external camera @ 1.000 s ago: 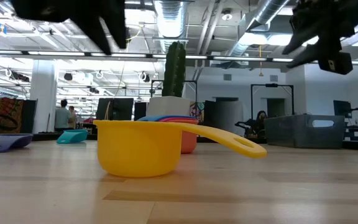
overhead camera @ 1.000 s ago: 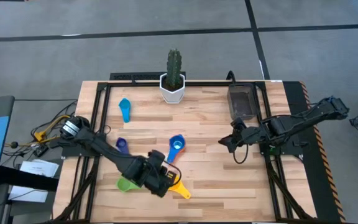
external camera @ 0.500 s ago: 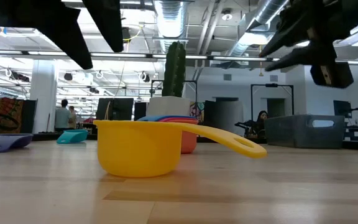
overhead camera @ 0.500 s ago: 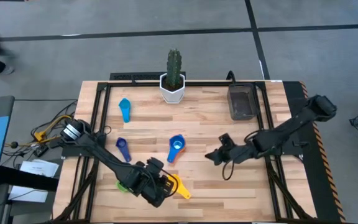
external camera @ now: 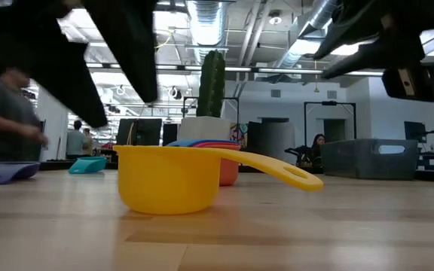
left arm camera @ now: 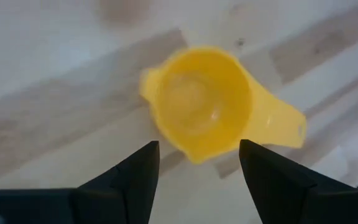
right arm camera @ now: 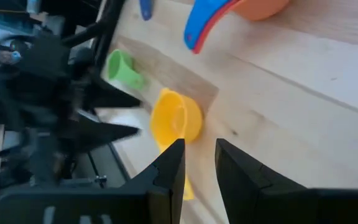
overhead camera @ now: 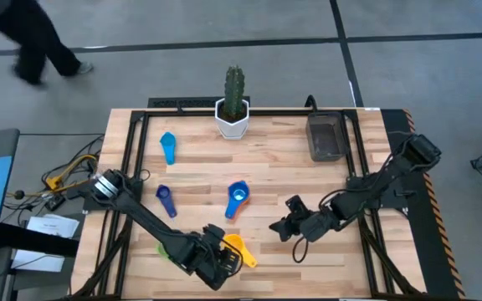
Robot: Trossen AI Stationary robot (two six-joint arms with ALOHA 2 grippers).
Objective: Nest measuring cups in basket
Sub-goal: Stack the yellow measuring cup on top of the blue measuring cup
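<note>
As it sits upright, a glossy yellow cup [left arm camera: 202, 102], flat handle outstretched

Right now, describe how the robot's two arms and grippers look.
Both arms are dark, nearly black, jointed in slim segments. The left gripper ends in two flat, wedge-shaped black fingers. The right gripper has the same dark tapered pair. The left arm carries a silvery ring near its base; no markings can be made out.

Yellow cup [overhead camera: 235, 244] upright on the table, basket [overhead camera: 327, 136] well apart.
</note>
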